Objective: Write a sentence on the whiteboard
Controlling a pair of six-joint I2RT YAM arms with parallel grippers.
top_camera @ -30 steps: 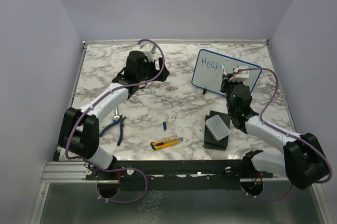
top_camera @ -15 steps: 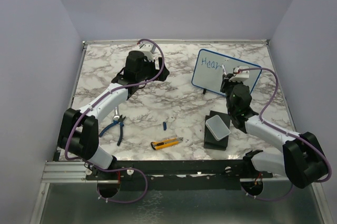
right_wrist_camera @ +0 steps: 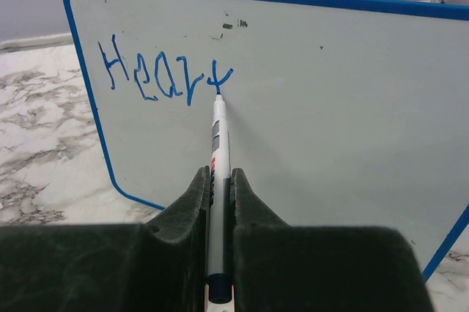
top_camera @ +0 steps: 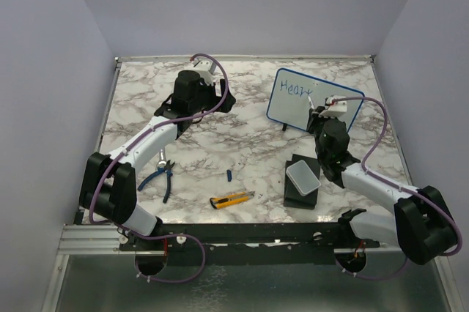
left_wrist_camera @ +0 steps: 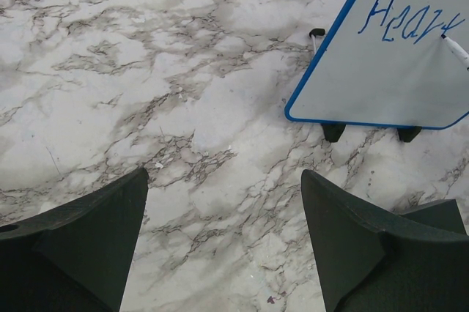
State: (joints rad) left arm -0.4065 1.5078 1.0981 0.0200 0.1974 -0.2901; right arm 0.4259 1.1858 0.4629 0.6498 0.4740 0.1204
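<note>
The whiteboard (top_camera: 293, 113) stands tilted on small black feet at the back right of the table. It also shows in the left wrist view (left_wrist_camera: 388, 78) and the right wrist view (right_wrist_camera: 337, 107). One blue word, "Heart" (right_wrist_camera: 165, 78), is written at its top left. My right gripper (right_wrist_camera: 218, 173) is shut on a white marker (right_wrist_camera: 218, 140), whose blue tip touches the board at the foot of the last letter. In the top view the right gripper (top_camera: 320, 109) is right in front of the board. My left gripper (left_wrist_camera: 223, 174) is open and empty above bare marble, left of the board.
Blue-handled pliers (top_camera: 163, 178) lie front left. A small blue cap (top_camera: 229, 175) and a yellow utility knife (top_camera: 232, 198) lie front centre. A pale grey box (top_camera: 303, 177) sits on a black block (top_camera: 299, 198) beside my right arm. Walls enclose the table.
The marker tip has moved on the board and the last letter "t" has been completed after "Hear". The left arm has not moved.
</note>
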